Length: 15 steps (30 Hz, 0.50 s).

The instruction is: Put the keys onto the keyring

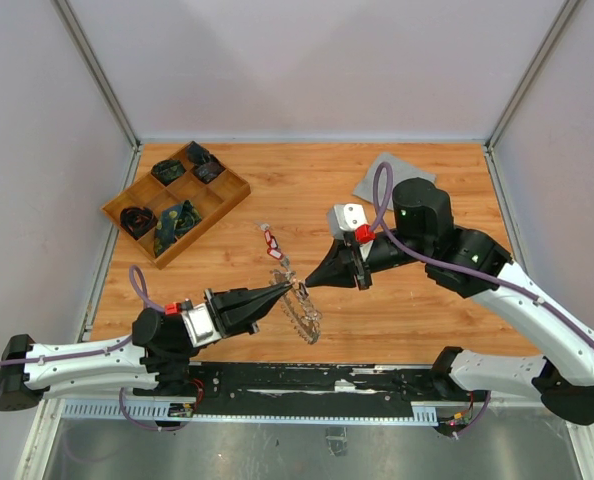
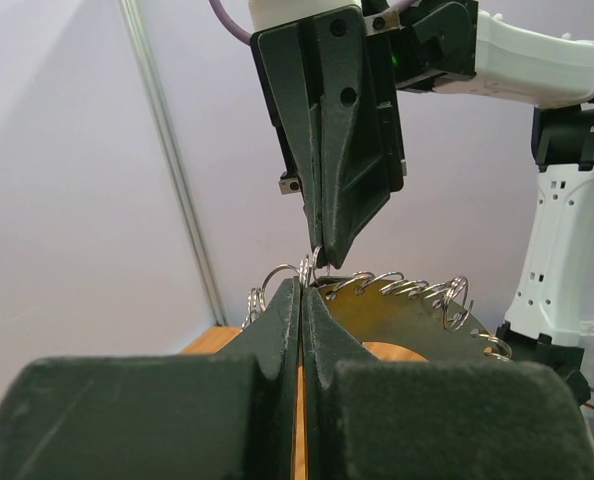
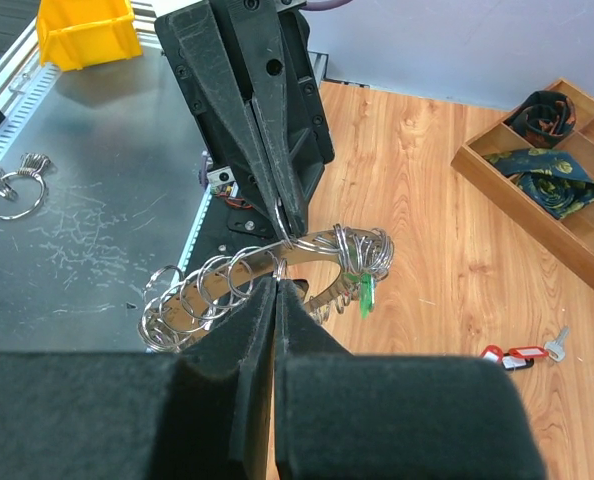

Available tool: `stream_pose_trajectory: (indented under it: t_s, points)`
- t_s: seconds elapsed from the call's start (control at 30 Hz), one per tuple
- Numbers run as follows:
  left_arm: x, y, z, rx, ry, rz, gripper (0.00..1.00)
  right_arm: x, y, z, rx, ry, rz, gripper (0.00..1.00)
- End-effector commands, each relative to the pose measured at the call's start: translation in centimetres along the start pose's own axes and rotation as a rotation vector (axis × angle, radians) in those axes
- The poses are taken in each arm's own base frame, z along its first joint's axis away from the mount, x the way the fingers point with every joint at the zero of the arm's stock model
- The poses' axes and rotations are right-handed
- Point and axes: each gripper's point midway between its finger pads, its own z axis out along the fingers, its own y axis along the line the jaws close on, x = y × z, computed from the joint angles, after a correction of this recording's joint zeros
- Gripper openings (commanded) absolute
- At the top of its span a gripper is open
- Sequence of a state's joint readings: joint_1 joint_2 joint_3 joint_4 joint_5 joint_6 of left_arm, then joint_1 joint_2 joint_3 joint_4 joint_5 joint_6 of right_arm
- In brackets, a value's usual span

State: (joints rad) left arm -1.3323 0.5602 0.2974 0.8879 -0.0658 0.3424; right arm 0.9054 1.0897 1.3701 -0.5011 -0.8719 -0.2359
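Keyring: the large thin silver metal keyring (image 1: 303, 312), its rim fringed with small wire rings, is held raised and tilted between my two pincers.
Tagged key: one small key with a green plastic tag (image 3: 365, 295) hangs from the keyring's rim.
Left pincer: my left pincer (image 1: 289, 288) is fully closed, its tips pinching a small wire ring on the keyring's rim.
Right pincer: my right pincer (image 1: 312, 283) is fully closed on a small wire ring at the same stretch of rim from the opposite side, its tips just beside the left ones.
Loose keys: small silver keys with red plastic tags (image 1: 272, 240) lie on the wooden table (image 1: 427, 300) beyond the keyring, apart from it.
Tray: a divided wooden tray (image 1: 112, 210) holding dark items sits farther beyond the keyring, to its left.
Cloth: a grey square cloth (image 1: 382, 175) lies well beyond the keyring, to its right.
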Motion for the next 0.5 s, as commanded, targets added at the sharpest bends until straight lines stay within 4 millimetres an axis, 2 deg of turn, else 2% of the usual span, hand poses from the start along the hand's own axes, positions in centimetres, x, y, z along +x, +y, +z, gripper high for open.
stream_pose_trajectory:
  t_s: [0.0, 0.47]
  points:
    - [-3.29, 1.15, 0.94, -0.043, -0.091, -0.01, 0.01, -1.6, 1.18, 0.2, -0.056, -0.041, -0.04, 0.0]
    - [-3.22, 1.14, 1.05, -0.045, -0.088, -0.012, 0.01, -2.1, 1.18, 0.69, -0.069, -0.066, -0.049, 0.01]
